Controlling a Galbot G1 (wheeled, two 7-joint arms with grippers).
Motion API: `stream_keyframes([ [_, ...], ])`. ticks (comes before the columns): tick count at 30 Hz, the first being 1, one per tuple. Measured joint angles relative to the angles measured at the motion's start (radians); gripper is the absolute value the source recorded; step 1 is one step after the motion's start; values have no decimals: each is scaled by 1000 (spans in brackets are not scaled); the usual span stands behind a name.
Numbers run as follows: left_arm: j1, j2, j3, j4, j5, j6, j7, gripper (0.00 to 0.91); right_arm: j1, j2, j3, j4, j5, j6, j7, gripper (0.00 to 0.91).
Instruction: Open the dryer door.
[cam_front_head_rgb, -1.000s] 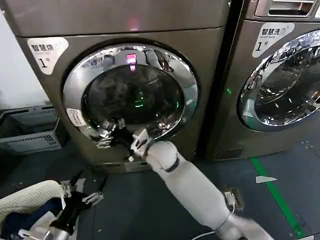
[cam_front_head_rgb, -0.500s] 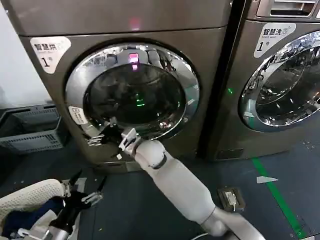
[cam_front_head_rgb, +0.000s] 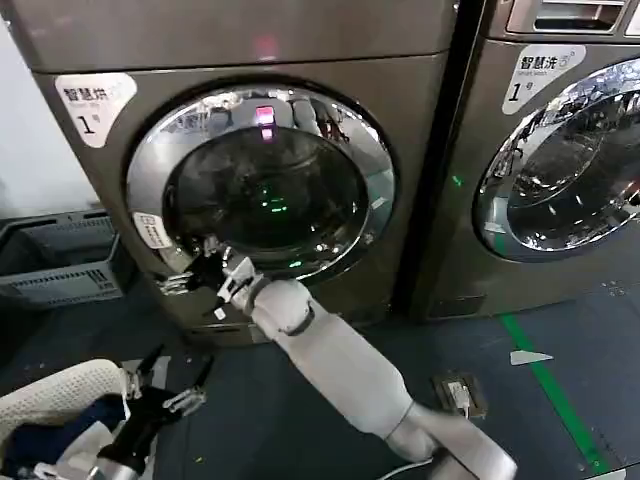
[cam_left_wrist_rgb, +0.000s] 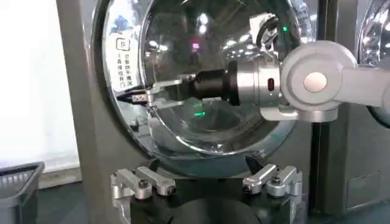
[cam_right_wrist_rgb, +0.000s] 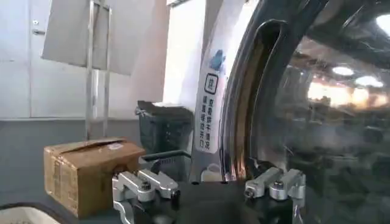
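Observation:
The dryer door (cam_front_head_rgb: 265, 190) is a round dark glass window in a chrome ring, marked "1", and it sits shut against the grey dryer front. My right gripper (cam_front_head_rgb: 192, 268) is at the door's lower left rim, beside the small white sticker (cam_front_head_rgb: 150, 232). In the right wrist view the right gripper (cam_right_wrist_rgb: 210, 185) is open, with the chrome rim (cam_right_wrist_rgb: 234, 115) and its dark handle recess standing between the fingers. The left wrist view shows the right gripper's tips (cam_left_wrist_rgb: 137, 96) at that rim. My left gripper (cam_front_head_rgb: 172, 378) hangs low at the left, open and empty (cam_left_wrist_rgb: 207, 182).
A second machine (cam_front_head_rgb: 560, 150) stands close on the right. A grey crate (cam_front_head_rgb: 60, 260) sits left of the dryer, with a white laundry basket (cam_front_head_rgb: 50, 400) holding dark cloth near me. A cardboard box (cam_right_wrist_rgb: 85, 170) is on the floor. Green tape (cam_front_head_rgb: 550, 390) crosses the floor.
My right gripper has slid left along the door's lower rim, from under the glass to the sticker side. The door stays shut and the left arm has barely moved.

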Motion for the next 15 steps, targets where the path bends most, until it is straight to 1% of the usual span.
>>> stream_keyframes([
  [15,-2,-5,7,5,8,-3,0,907,34,0,-32,-27,4,-10,3,907],
])
